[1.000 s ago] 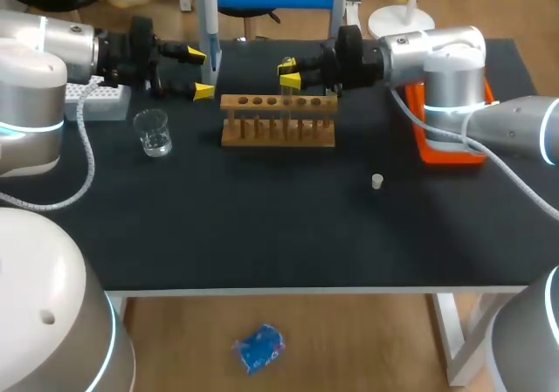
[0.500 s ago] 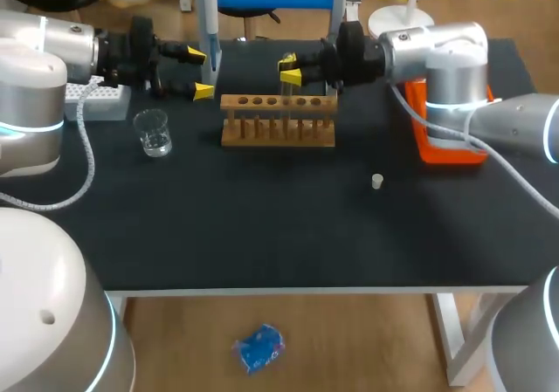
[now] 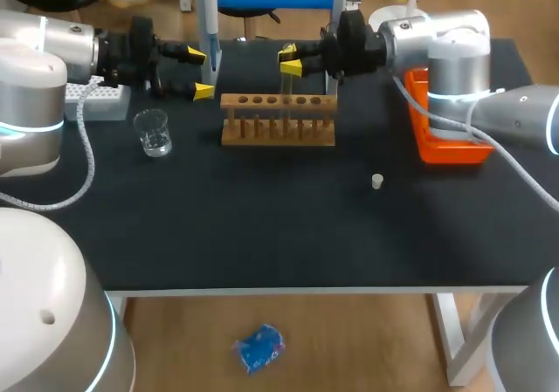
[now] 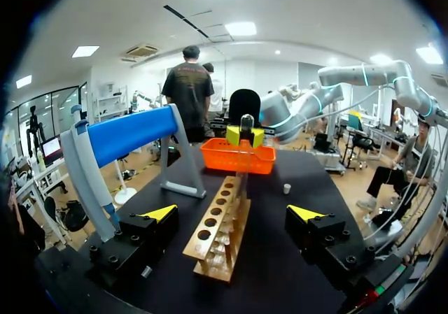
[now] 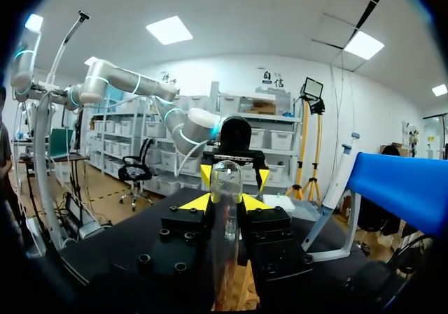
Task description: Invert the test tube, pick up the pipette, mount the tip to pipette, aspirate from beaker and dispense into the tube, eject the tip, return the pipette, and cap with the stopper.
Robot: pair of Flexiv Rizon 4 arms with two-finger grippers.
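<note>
A wooden test tube rack (image 3: pixel 278 120) is set near the back of the black worktop (image 3: pixel 262 235). A glass test tube (image 5: pixel 225 177) is held by the right gripper (image 3: pixel 291 60) just above the rack. The tube is pinched from both sides by the yellow tips. It is kept upright, with its round end up. The left gripper (image 3: pixel 199 72) is found just beside the rack's left end, spread wide, with nothing held. A small glass beaker (image 3: pixel 155 133) is seen to the left of the rack. A little white stopper (image 3: pixel 376 181) is laid in front of the rack, off to its right. An orange tray (image 3: pixel 454 154) is placed well to the right of the rack. The pipette (image 3: pixel 210 30) is stood up behind the rack's left end.
</note>
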